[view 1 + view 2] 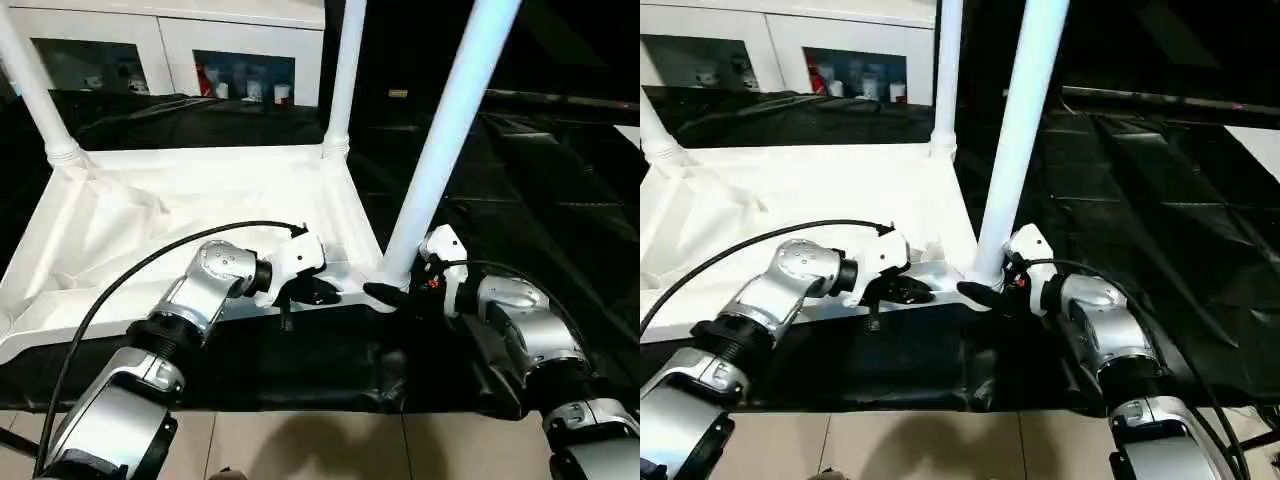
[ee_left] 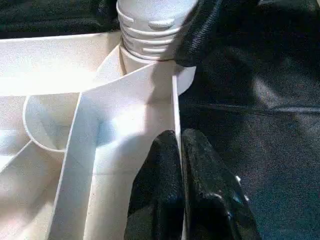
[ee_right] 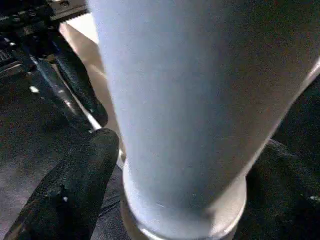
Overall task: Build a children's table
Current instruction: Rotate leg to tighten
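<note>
Fingers of the right gripper straddle the base of the near leg at centre frame, while the bent left gripper pinches the rim of the upturned children's table on the black surface.

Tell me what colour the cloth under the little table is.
Black; the cloth shows best in the left eye view.

Lab or workshop, black-cloth work table; white glass-fronted cabinets, tiled floor
</note>
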Tool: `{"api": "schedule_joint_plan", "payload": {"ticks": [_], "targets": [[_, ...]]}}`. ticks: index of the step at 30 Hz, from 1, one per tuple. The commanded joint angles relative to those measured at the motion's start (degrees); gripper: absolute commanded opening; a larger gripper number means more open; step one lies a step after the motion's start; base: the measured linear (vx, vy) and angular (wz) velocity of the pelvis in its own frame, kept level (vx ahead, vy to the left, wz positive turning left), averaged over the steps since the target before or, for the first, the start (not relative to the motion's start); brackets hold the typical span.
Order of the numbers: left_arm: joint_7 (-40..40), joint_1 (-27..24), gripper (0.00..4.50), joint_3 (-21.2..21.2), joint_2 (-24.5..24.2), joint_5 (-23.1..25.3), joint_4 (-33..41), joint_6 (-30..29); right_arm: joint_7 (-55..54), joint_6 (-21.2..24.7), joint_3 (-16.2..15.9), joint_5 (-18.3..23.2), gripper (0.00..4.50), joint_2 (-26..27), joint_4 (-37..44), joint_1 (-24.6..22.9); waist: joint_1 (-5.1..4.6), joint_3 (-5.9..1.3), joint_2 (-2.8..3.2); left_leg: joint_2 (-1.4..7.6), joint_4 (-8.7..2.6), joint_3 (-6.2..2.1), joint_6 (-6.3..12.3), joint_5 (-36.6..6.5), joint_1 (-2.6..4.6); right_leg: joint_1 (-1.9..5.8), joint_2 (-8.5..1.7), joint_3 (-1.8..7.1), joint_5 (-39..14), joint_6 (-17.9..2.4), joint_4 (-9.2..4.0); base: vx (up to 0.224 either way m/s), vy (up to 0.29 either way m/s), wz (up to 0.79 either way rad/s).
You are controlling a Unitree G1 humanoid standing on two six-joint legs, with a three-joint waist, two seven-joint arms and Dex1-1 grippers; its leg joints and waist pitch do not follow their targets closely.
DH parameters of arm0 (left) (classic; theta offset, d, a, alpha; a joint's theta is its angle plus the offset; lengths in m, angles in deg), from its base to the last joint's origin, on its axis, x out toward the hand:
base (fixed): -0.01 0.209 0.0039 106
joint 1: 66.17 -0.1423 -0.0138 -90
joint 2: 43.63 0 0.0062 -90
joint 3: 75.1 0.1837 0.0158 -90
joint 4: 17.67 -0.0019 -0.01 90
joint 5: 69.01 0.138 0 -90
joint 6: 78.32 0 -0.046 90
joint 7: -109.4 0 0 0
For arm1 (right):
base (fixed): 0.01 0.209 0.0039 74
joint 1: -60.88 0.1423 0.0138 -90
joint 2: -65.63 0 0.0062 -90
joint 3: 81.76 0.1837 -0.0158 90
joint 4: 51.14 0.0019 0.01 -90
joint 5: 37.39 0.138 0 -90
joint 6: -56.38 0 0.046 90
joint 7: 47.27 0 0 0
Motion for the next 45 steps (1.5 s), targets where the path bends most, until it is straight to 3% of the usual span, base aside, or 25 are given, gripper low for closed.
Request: {"api": "schedule_joint_plan", "payload": {"ticks": [1, 9, 19, 21, 23, 24, 25, 26, 27, 29, 34, 35, 36, 38, 41, 42, 44, 45], "targets": [[-1.6, -1.4, 0.0, 2.2, -0.1, 1.1, -0.4, -0.5, 1.0, 0.7, -0.3, 0.3, 3.51, -0.7, 0.9, -0.1, -0.04, -3.63, -0.01, 1.22, -3.27, 0.34, 5.05, -6.0, 0.02, 3.53, -3.16, 2.57, 0.3, -15.7, -3.18, 0.0, 0.0, 0.0], [-1.4, -1.6, 0.0, 2.0, -0.2, 1.1, 0.2, -1.2, 2.7, 1.8, -0.9, -0.3, 2.81, -1.5, 0.7, 0.0, 0.05, -3.64, -0.18, 1.17, -3.2, 0.35, 4.97, -5.7, 0.03, 3.5, -3.14, 2.55, -0.5, -15.4, -3.18, 0.0, 0.0, 0.0], [-2.1, -2.1, 0.0, 2.7, -1.0, 1.9, 0.5, -1.7, 1.6, 1.2, -1.1, -1.2, 2.72, -1.3, 0.1, -0.7, -0.05, -3.69, -0.05, 1.16, -3.15, 0.35, 5.01, -5.5, 0.04, 3.53, -3.08, 2.51, 0.2, -15.6, -3.1, 0.0, 0.0, 0.0], [3.7, -0.5, 0.0, 1.1, 2.0, 2.0, -1.7, -4.3, -10.6, 2.4, 1.1, -2.9, 2.72, 1.8, -3.8, -0.2, -0.09, -3.63, -0.02, 1.16, -3.22, 0.32, 4.73, -5.7, 0.06, 3.46, -3.1, 2.53, -0.5, -15.5, -3.15, 0.0, 0.0, 0.0], [5.7, 0.2, 0.0, 0.8, 3.0, 2.2, -2.6, -4.8, -14.0, 3.3, 1.7, -3.2, 2.72, 2.8, -4.9, 0.0, -0.39, -3.17, 0.09, 1.07, -3.65, 0.33, 2.9, -8.5, 0.23, 3.08, -3.08, 2.52, -6.5, -14.2, -3.99, 0.0, 0.0, 0.0], [10.2, 1.7, 0.0, 0.1, 5.2, 2.6, -4.7, -5.8, -21.3, 4.3, 3.6, -3.0, 2.72, 5.3, -7.0, 0.6, -0.48, -3.2, 0.02, 1.09, -3.76, 0.2, 1.09, -11.1, 0.42, 3.07, -3.22, 2.6, -12.3, -12.5, -4.43, 0.0, 0.0, 0.0], [12.0, 2.3, 0.0, -0.2, 6.1, 2.8, -5.5, -6.2, -24.2, 4.6, 4.5, -2.8, 2.72, 6.3, -7.7, 0.8, -0.43, -3.14, 0.06, 1.08, -3.88, 0.17, 0.68, -11.4, 0.52, 2.93, -3.33, 2.66, -13.5, -12.0, -4.67, 0.0, 0.0, 0.0], [15.3, 3.3, 0.0, -0.6, 7.7, 3.0, -6.8, -7.0, -29.2, 4.9, 6.2, -2.0, 2.72, 8.3, -8.7, 1.4, -0.46, -3.23, 0.52, 1.13, -3.96, 0.02, -0.13, -11.8, 0.6, 2.83, -3.27, 2.67, -14.1, -11.5, -4.62, 0.0, 0.0, 0.0], [16.7, 3.7, 0.0, -0.8, 8.4, 3.2, -7.4, -7.3, -31.2, 5.1, 6.9, -1.6, 2.72, 9.2, -9.1, 1.6, -0.51, -3.35, 0.23, 1.13, -4.04, -0.09, -0.44, -11.9, 0.47, 3.0, -3.26, 2.57, -14.0, -11.0, -4.74, 0.0, 0.0, 0.0], [21.9, 5.4, 0.0, -1.7, 11.3, 3.2, -9.6, -9.0, -39.1, 5.3, 8.8, -0.8, 2.72, 12.6, -10.6, 2.6, -0.58, -3.28, 0.51, 0.95, -4.08, -0.04, -0.6, -12.1, 0.45, 2.8, -3.14, 2.6, -14.2, -10.4, -4.89, 0.0, 0.0, 0.0], [25.1, 6.7, 0.0, -1.2, 13.9, 4.1, -11.2, -9.1, -43.4, 2.2, 7.6, -2.0, 2.72, 17.0, -12.9, 4.1, -0.68, -3.3, 0.51, 0.8, -4.2, -0.09, -0.44, -14.4, 0.32, 2.63, -3.11, 2.47, -15.9, -9.5, -5.4, 0.0, 0.0, 0.0], [24.8, 6.8, 0.0, -1.0, 14.1, 4.4, -11.6, -8.6, -42.3, 1.0, 7.5, -1.9, 3.28, 17.8, -12.7, 4.3, -0.63, -3.33, 0.54, 0.79, -4.17, -0.07, -0.15, -14.3, 0.3, 2.6, -3.09, 2.5, -15.5, -9.3, -5.44, 0.0, 0.0, 0.0], [24.5, 6.8, 0.0, -1.0, 14.0, 4.5, -11.7, -8.2, -41.8, 0.1, 7.2, -2.2, 3.42, 17.9, -12.6, 4.5, -0.64, -3.35, 0.49, 0.74, -4.15, -0.04, 0.04, -14.1, 0.25, 2.63, -3.07, 2.52, -15.1, -9.3, -5.43, 0.0, 0.0, 0.0], [24.0, 6.6, 0.0, -0.9, 13.7, 4.6, -11.6, -7.6, -41.0, -0.8, 7.2, -2.3, 3.48, 17.9, -12.5, 4.8, -0.65, -3.34, 0.26, 0.84, -4.19, -0.06, 0.5, -13.3, 0.07, 2.71, -3.06, 2.49, -13.6, -9.6, -5.26, 0.0, 0.0, 0.0], [23.6, 6.4, 0.0, -0.7, 13.0, 4.9, -12.1, -6.1, -40.0, -1.3, 7.7, -1.8, 3.86, 17.7, -12.7, 5.4, -0.66, -3.33, 0.41, 0.85, -4.23, -0.07, 0.76, -13.3, 0.06, 2.75, -3.1, 2.5, -13.6, -9.9, -5.22, 0.0, 0.0, 0.0], [23.3, 6.3, 0.0, -0.6, 12.7, 5.0, -12.2, -5.7, -39.5, -1.5, 7.6, -1.8, 3.86, 17.4, -12.6, 5.5, -0.77, -3.33, -0.05, 0.87, -4.22, -0.04, 0.94, -13.3, -0.02, 2.78, -3.08, 2.48, -13.6, -9.9, -5.25, 0.0, 0.0, 0.0], [21.8, 5.7, 0.0, -0.4, 11.7, 4.8, -11.7, -5.0, -36.1, -1.7, 6.7, -1.9, 4.0, 15.8, -11.3, 5.3, -0.72, -3.31, 0.21, 0.89, -4.27, -0.11, 1.12, -13.4, -0.05, 2.81, -3.18, 2.48, -14.1, -9.9, -5.22, 0.0, 0.0, 0.0], [21.0, 5.5, 0.0, -0.4, 11.2, 4.6, -11.4, -4.6, -33.9, -1.8, 6.2, -1.8, 4.0, 14.9, -10.6, 5.2, -0.76, -3.39, -0.07, 0.9, -4.16, -0.12, 1.6, -12.9, -0.15, 2.96, -3.21, 2.43, -13.8, -10.0, -5.16, 0.0, 0.0, 0.0]]}}
